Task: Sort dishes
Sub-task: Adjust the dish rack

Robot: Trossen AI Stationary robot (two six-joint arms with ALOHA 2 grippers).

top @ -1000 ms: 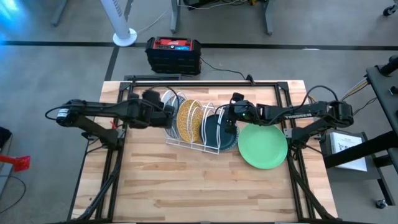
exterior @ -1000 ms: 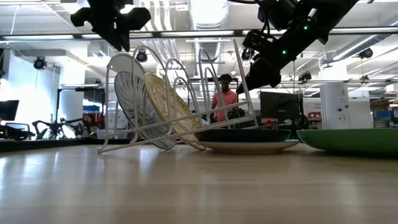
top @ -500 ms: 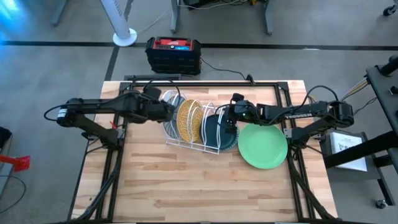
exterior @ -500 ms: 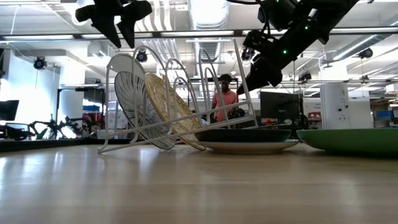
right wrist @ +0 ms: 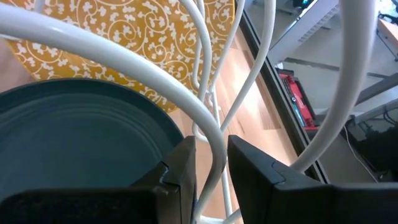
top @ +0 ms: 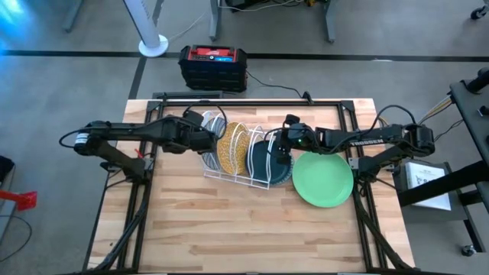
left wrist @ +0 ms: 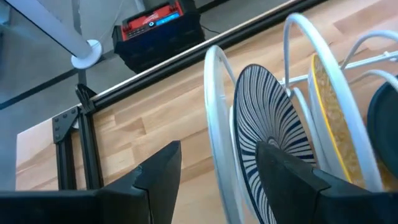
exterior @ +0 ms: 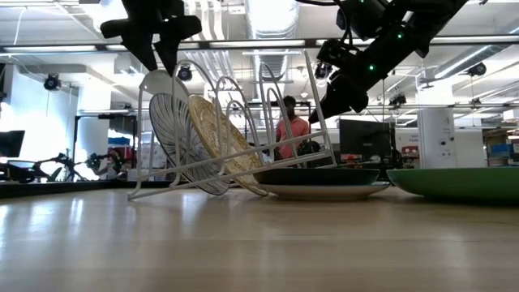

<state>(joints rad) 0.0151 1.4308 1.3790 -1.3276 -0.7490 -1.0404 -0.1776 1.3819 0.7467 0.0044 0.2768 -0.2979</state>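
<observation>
Left gripper (left wrist: 217,180) fingers are spread astride a white rack (top: 243,177) loop, the striped plate (left wrist: 273,155) just beyond. Right gripper (right wrist: 210,180) fingers are slightly open around a rack wire beside the teal plate (right wrist: 74,143).

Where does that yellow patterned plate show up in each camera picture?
High view: yellow plate upright in the white rack, centre.
Low view: leaning, left of centre.
Left wrist view: edge-on, right side.
Right wrist view: top, behind the teal plate.
Shared landmark: the white rack's wire loops.
</observation>
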